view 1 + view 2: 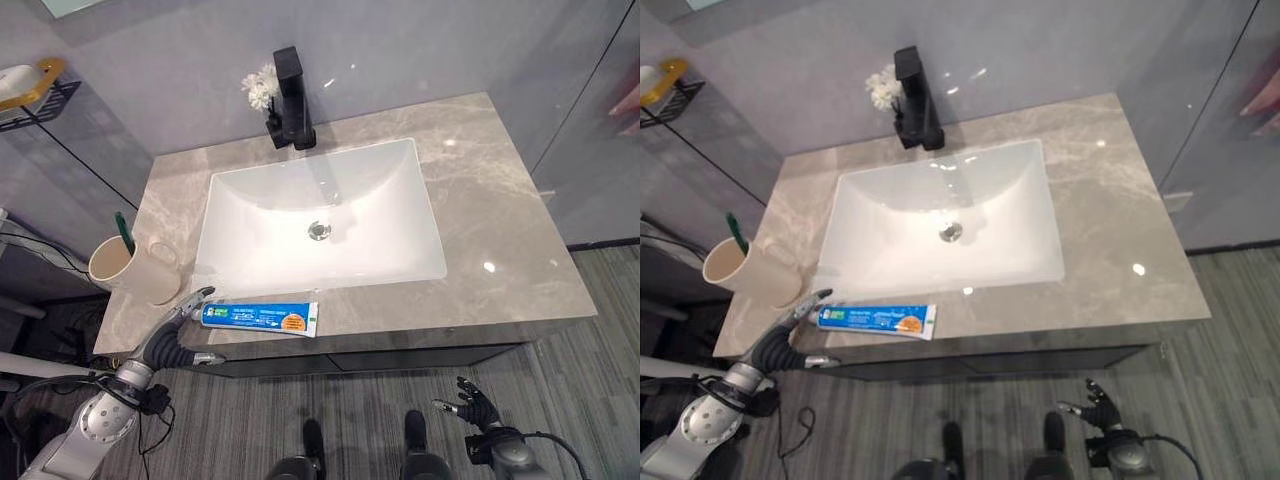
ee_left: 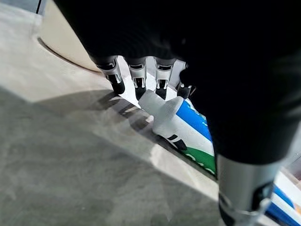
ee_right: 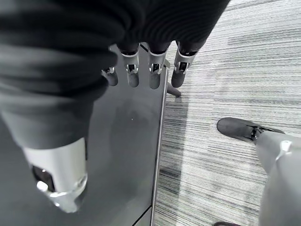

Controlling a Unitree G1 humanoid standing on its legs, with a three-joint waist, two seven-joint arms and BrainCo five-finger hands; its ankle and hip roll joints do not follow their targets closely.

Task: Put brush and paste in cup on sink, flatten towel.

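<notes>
Now the left hand (image 1: pixel 172 335), fingers spread loosely, reaches the capped end of the toothpaste (image 1: pixel 260 318); pinch it near the cap, then tip it into the cup (image 1: pixel 112 264) beside the toothbrush (image 1: pixel 125 233). Right hand (image 1: pixel 476 405) hangs relaxed.

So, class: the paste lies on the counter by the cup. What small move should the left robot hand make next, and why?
Probably curl its fingers round the paste. The left robot hand is open at the tube's cap end, fingertips just above it, not yet gripping. The cup, brush already in, stands close by.

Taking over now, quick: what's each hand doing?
Left hand: open, fingers at the toothpaste tube cap end, not gripping.
Right hand: open, holding nothing.
</notes>
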